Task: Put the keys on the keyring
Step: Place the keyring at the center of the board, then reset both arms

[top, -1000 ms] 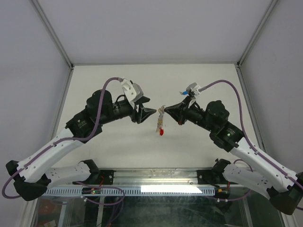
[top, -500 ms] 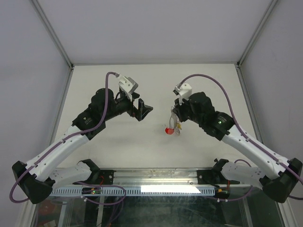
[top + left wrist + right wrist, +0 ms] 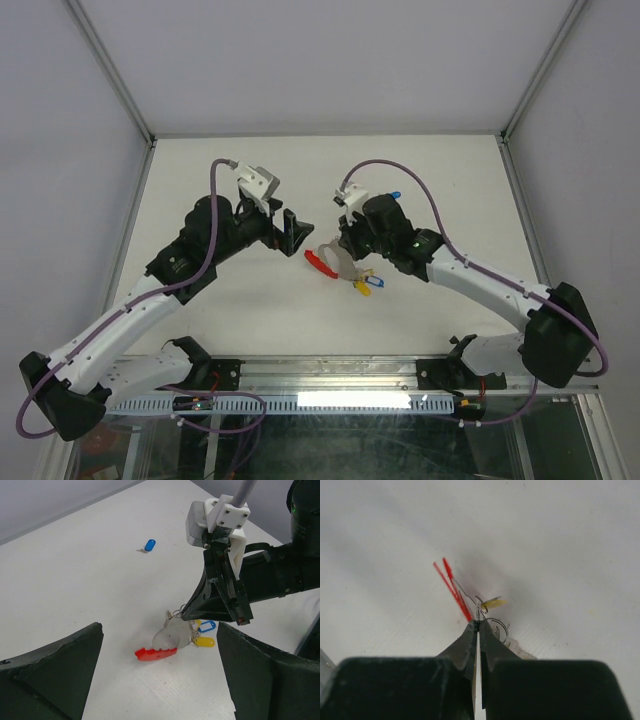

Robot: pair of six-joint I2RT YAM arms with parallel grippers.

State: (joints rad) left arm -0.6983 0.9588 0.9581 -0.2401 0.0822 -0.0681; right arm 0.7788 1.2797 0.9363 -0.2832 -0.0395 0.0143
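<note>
Keyring (image 3: 170, 635) hangs in the air from the right gripper, over mid-table; light, floppy bunch with no stiffness, so I'd expect it to swing and twist while held by one ring.

Left gripper (image 3: 297, 232): jaws spread wide, holding nothing, just left of the bunch.

Red strip (image 3: 155, 653): flat curved plastic with a notched edge; probably the stiffest, broadest part and the best handle for a free hand.

Pale oval tag (image 3: 168, 636): smooth and thin.

Yellow key (image 3: 204, 642) and blue key (image 3: 206, 626): touching the rings; tiny, with slick plastic caps; can't tell if they're threaded.

Right gripper (image 3: 185, 615): tips clamped on a thin wire ring at the top of the bunch; hard, slippery metal, so pinch square.

Loose blue key (image 3: 148, 545): well apart on the far side; light, likely to skid.
</note>
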